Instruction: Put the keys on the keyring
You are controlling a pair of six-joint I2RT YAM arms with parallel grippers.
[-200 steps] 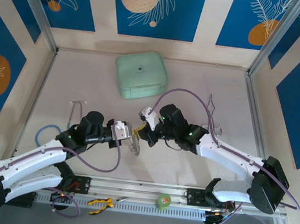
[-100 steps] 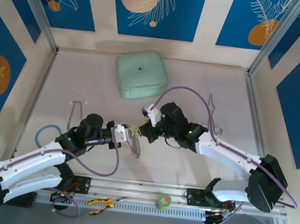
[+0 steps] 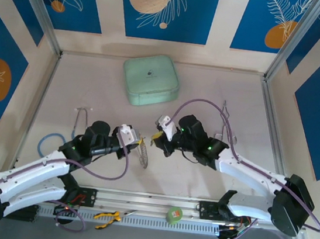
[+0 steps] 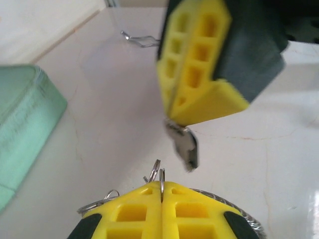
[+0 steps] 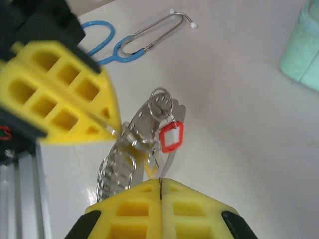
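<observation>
Left arm (image 3: 35, 171) and right arm (image 3: 247, 172) both reach in from the near edge, elbows out, wrists angled toward each other. Left gripper (image 3: 138, 142) and right gripper (image 3: 156, 138) sit nearly tip to tip, just apart. Yellow left fingers (image 4: 144, 196) are pressed together with the thin silver keyring wire (image 4: 161, 175) pinched in the seam. Yellow right fingers (image 5: 129, 219) are likewise closed, with a small silver key (image 4: 183, 147) hanging from their tip.

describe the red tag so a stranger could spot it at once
From the mint-green case at the table's far side, come nearer to where the left gripper and right gripper meet. Among the silver rings between them, the red tag is the only red, white-centred piece.
</observation>
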